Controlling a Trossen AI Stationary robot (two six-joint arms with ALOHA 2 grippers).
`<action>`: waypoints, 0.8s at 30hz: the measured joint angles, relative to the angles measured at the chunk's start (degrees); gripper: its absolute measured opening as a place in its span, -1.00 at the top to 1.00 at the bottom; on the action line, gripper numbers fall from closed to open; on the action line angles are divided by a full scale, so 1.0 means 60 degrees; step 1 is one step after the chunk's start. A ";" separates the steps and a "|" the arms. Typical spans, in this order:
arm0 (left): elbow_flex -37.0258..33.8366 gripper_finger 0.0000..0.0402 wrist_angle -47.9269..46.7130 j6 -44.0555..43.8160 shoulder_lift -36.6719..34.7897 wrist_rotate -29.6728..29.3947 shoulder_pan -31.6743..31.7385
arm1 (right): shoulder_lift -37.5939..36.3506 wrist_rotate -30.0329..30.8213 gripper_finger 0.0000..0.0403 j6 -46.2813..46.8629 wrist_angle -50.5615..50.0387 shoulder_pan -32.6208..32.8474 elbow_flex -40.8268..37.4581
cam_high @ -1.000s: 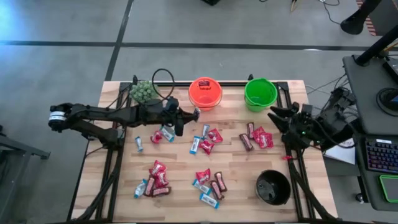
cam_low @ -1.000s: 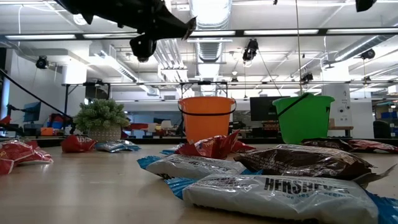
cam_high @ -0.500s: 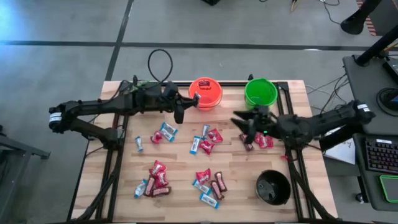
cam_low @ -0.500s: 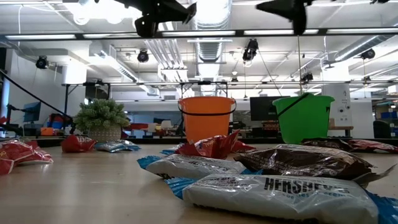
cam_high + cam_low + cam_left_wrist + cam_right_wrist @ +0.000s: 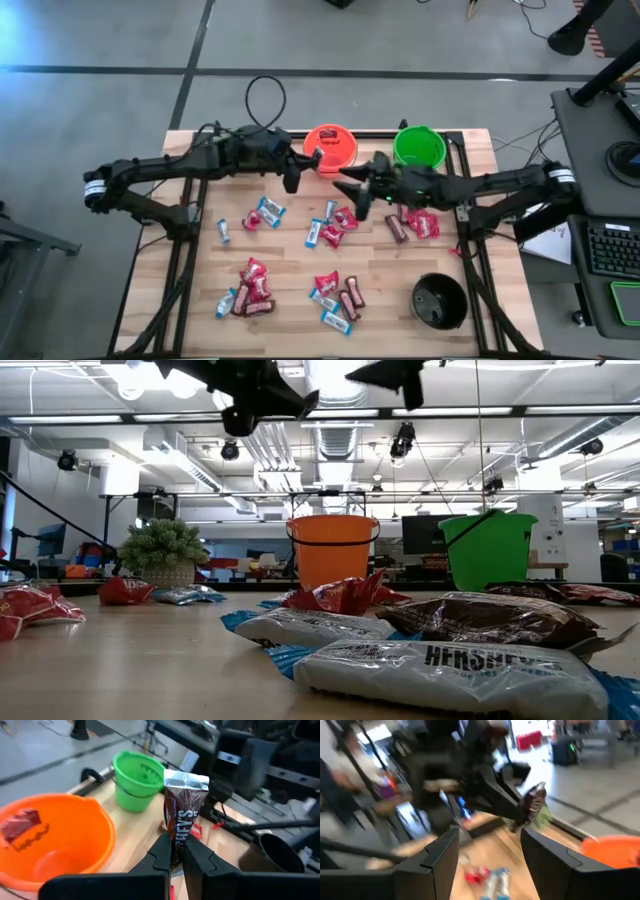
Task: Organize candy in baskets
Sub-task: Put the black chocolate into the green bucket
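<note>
My left gripper (image 5: 313, 160) is raised beside the orange basket (image 5: 330, 148) and is shut on a dark brown candy bar (image 5: 182, 805). A red packet (image 5: 22, 817) lies inside that basket. My right gripper (image 5: 345, 188) is open and reaches over the middle of the table, its fingers (image 5: 445, 855) wide apart, facing the left gripper and its bar (image 5: 536, 800). The green basket (image 5: 419, 147) stands at the far edge, the black basket (image 5: 439, 301) near the right corner. Loose candy (image 5: 330, 225) lies in several clusters on the wood. My left gripper pinches the brown bar by its lower end (image 5: 179, 837) between the two fingers. The fingers come level from the table's left. The rest of the bar sticks out past the fingertips, crimped end foremost, lifted clear of the table.
Candy clusters lie at the table's left (image 5: 250, 290), near the middle (image 5: 338, 298) and under the right arm (image 5: 415, 222). A potted plant (image 5: 163, 550) stands at the far left. A black cable loop (image 5: 265, 100) hangs past the far edge.
My right arm has swung from the table's right edge toward the middle, stretching out until its open gripper is close to the left gripper. My left gripper, still shut on the bar, has moved toward the far edge, nearer the orange basket.
</note>
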 joint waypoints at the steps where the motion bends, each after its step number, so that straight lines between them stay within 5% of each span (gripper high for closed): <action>1: 0.0000 1.00 0.0031 0.0006 0.0102 0.0052 0.0001 | 0.0182 -0.0019 -0.01 0.0012 -0.0372 -0.0102 0.0266; 11: 0.0000 1.00 0.0169 0.0297 0.0345 0.0317 0.0000 | 0.1505 -0.0026 -0.01 0.0273 -0.2070 -0.0674 0.1844; 24: -0.0004 1.00 0.0161 0.0599 0.0221 0.0535 0.0005 | 0.1745 0.0208 -0.01 0.0391 -0.1932 -0.1167 0.2006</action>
